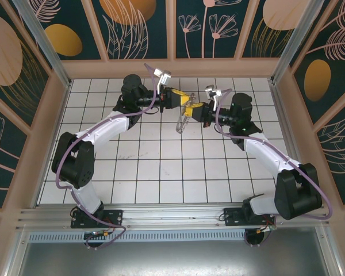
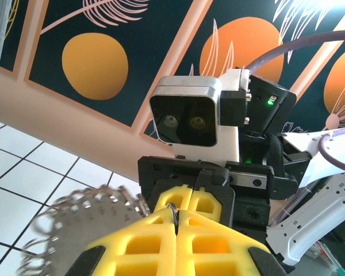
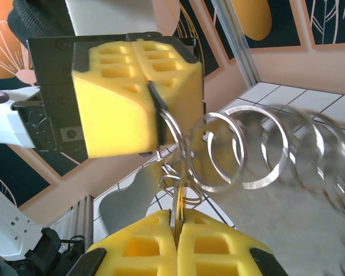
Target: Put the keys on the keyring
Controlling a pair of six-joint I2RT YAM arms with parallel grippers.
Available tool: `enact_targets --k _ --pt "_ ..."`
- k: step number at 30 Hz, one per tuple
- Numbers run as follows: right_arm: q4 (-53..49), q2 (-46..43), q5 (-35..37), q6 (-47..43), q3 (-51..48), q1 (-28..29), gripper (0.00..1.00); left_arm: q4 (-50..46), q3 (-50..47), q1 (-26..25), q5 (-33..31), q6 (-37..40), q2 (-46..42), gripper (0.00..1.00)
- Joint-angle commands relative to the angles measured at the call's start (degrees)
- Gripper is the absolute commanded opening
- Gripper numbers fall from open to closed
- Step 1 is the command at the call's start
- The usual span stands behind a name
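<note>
Key: a thin brass-yellow strip [image 3: 177, 202], seen from its edge. It stands up out of the seam of my right gripper [image 3: 178, 217] and reaches into a knot of small silver loops.
Keyring: a bunch of silvery loops [image 3: 247, 184], blurred toward the right. One loop comes out from between the fingers of my left gripper [image 3: 156, 109]. From above, the keyring [image 1: 182, 122] hangs in the air just under both grippers.
Left gripper: pressed together [image 2: 175, 215] on a thin metal wire of the keyring, with no gap between the yellow pads.
Right gripper: pressed together on the key; it faces the left gripper, tip almost touching tip [image 1: 194, 107].
Place: above the white tiled worktop [image 1: 161, 172], near the middle of its far edge.
</note>
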Motion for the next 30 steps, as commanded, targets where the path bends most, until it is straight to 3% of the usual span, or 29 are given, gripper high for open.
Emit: enact_targets --k 1,7,11,12,20,30 --pt "-2.2 1.0 -1.0 -2.6 2.3 1.7 0.0 5.4 0.1 -0.1 -0.1 -0.8 -2.3 0.0" --pt "-3.8 0.7 -0.4 -3.5 2.4 1.6 0.0 5.7 -0.3 -0.1 -0.1 -1.0 -2.3 0.0" --pt "-4.3 -2.0 -0.2 -2.9 1.0 -0.2 0.28 5.9 -0.3 -0.1 0.0 -1.1 -2.3 0.0" --pt "-4.3 -3.1 -0.5 -2.7 0.5 -0.9 0.3 5.9 -0.4 -0.1 0.1 -1.0 -2.4 0.0" --pt "0.9 -9.7 0.0 2.3 -2.7 -5.7 0.3 7.0 -0.9 -0.1 0.4 -1.5 -2.7 0.0" --pt "20.4 -4.1 -1.2 18.0 -1.6 -6.1 0.28 9.3 -1.1 -0.1 0.4 -3.7 -2.5 0.0"
